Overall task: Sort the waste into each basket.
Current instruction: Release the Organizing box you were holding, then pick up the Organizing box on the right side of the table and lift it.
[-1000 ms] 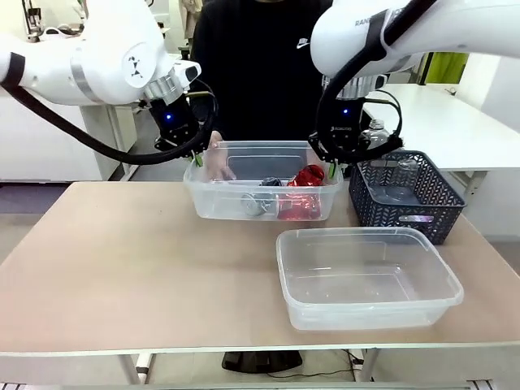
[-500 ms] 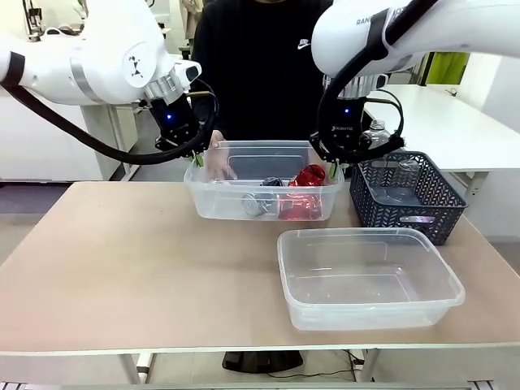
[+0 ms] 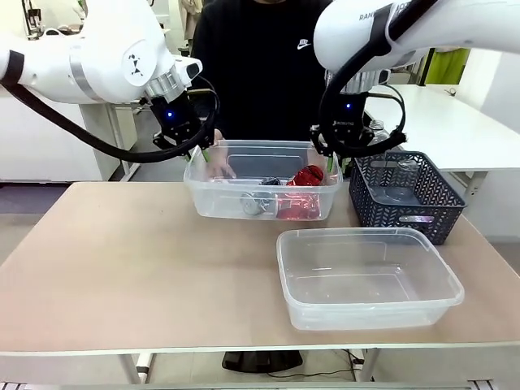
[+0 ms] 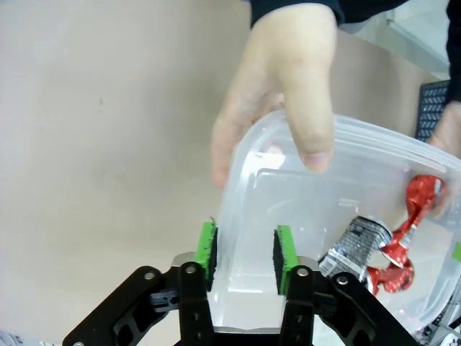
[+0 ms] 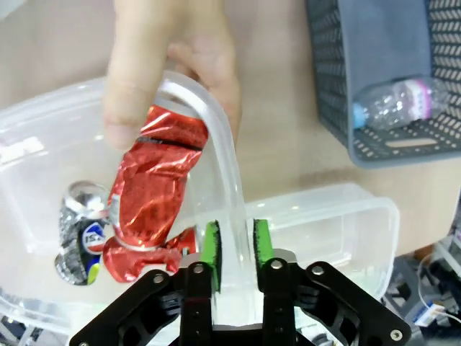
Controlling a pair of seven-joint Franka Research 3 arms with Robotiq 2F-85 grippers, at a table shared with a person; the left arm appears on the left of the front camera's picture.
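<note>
Left hand sits at one end of the far clear tub, green pads apart, with the tub's thin wall and rim standing in the gap between them. It looks like no squeeze, though contact on the inner pad is hard to tell through the plastic. A person's fingers hook over the same rim just ahead of this hand, thumb inside. Right hand is at the tub's other end, pads also apart and straddling the curved rim, which runs up between them. A second set of person's fingers grips that rim ahead of it. Inside the tub, just beyond the right hand's pads and to their left, lies a crushed red can, with a crushed silvery can beside it farther left. In the left wrist view the same cans lie to the right of the pads. The dark lattice basket is up and right of the right hand, apart from the tub, with a clear plastic bottle lying in it. A second clear tub sits on the table under and right of the right hand, nothing in it.
</note>
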